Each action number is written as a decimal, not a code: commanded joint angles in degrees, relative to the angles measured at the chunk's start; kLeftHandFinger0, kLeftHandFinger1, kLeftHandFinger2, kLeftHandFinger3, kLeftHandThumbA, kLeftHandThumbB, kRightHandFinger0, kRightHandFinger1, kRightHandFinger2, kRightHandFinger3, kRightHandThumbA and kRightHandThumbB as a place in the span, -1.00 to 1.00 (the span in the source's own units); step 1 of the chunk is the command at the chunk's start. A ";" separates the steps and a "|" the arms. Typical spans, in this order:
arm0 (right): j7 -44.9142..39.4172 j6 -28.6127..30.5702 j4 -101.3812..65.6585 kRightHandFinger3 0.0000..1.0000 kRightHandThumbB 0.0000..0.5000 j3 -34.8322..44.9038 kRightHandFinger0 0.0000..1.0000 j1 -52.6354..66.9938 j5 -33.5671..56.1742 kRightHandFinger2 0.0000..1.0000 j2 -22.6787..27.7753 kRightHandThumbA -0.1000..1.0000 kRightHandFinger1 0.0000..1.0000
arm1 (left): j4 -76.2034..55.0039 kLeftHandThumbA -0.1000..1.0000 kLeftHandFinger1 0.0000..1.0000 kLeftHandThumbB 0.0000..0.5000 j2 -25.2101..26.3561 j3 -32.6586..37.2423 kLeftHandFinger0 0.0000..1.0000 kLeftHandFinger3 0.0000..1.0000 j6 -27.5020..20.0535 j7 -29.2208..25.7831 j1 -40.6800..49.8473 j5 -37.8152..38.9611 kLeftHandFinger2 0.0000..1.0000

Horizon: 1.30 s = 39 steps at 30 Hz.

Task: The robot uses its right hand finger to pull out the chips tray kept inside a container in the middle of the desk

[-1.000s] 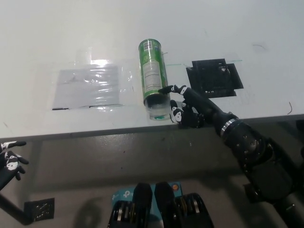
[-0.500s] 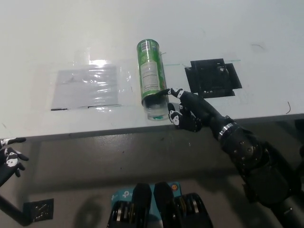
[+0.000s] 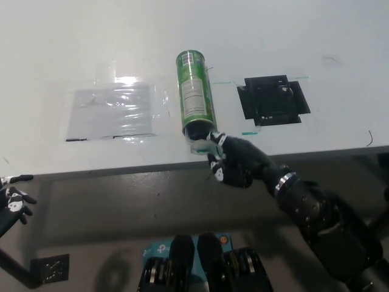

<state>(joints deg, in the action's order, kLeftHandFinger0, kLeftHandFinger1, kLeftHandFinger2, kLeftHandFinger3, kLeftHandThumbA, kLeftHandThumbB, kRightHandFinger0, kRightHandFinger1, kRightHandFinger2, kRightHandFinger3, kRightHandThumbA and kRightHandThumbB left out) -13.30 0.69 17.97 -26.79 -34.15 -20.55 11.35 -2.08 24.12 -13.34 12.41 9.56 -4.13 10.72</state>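
Right hand (image 3: 230,163) is curled up at the open end of the green can (image 3: 194,91), one finger hooked at the clear tray (image 3: 199,145) poking out of it, not gripping anything. The can lies on its side mid desk (image 3: 304,36), mouth toward the near edge, so a straight pull should slide it out. Left hand (image 3: 13,202) idles low at the left, fingers loosely apart.

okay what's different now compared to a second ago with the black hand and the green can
The right hand has slid toward picture left and nearer the desk edge, from beside the green chips can to right at its open end, covering only the right edge of the clear tray end that showed there. The can, plastic sheet and black mat have not moved. The left hand rests low at lower left.
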 commanded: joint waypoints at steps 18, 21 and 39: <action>-2.85 -1.10 -1.94 0.85 -0.20 1.13 -0.72 0.58 -1.14 0.78 -1.76 -1.00 -0.85 | -2.55 -1.00 -0.39 -0.64 2.21 -1.34 -0.45 0.24 -0.34 0.80 -0.74 0.44 -0.25; -2.52 -1.34 -1.92 0.86 -0.19 1.24 -0.86 1.00 -1.51 0.80 -1.80 -1.00 -0.89 | -2.96 -1.00 -0.41 -0.67 2.26 -1.29 -0.45 0.23 0.10 0.61 -0.76 0.08 -0.26; -2.81 -6.16 -13.76 0.76 -0.04 5.77 -1.00 16.29 2.18 0.66 -3.13 -1.00 -1.00 | -2.41 -1.00 -0.39 -0.65 3.12 -1.28 -0.46 0.24 -0.27 1.10 -1.78 0.20 -0.24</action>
<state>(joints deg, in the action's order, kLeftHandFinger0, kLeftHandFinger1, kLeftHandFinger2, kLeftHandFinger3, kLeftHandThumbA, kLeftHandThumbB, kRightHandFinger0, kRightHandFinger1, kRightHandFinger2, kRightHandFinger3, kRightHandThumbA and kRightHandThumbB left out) -14.70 -3.18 6.30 -21.54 -20.35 -19.89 7.97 -3.09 24.83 -14.02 12.84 9.59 -4.69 10.72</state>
